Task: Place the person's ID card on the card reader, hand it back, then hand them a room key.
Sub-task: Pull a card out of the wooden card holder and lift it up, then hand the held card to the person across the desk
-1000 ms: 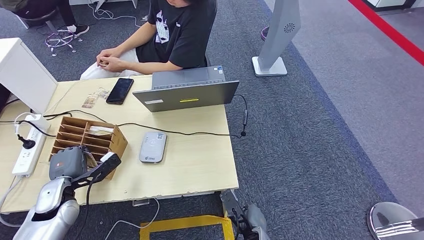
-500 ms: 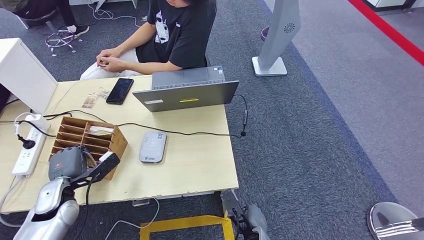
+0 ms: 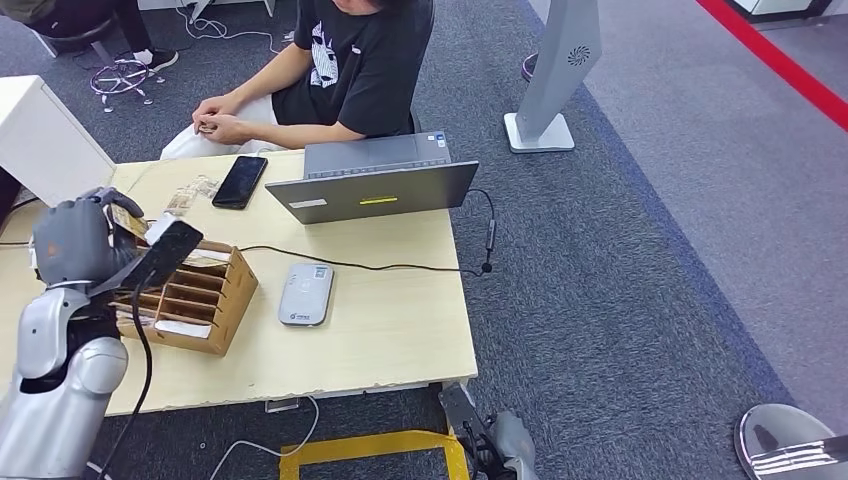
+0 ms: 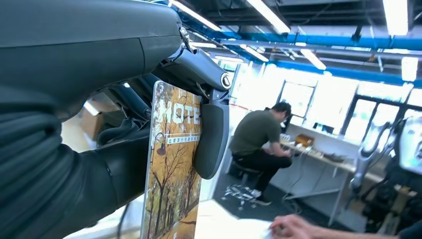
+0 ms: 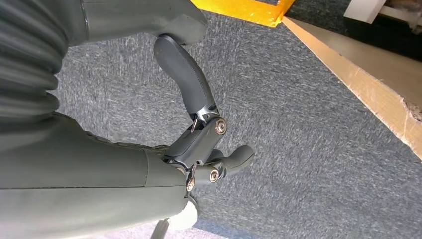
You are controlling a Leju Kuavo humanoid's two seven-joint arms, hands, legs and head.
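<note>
Wooden counter (image 3: 380, 330) on grey carpet (image 3: 620, 300), person (image 3: 340, 70) seated opposite.
Left hand (image 3: 75, 240) fingers (image 4: 209, 139) pinch the room key (image 4: 171, 169) upright above the counter.

A laptop (image 3: 375, 180) sits upper centre, a phone (image 3: 240, 181) to its left, a power strip (image 3: 47, 300) at the left edge.

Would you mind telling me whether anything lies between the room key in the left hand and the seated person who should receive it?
Nothing visible blocks it. The left hand holds the room key above the wooden organizer; toward the person, only the low phone and some small packets lie flat.
</note>
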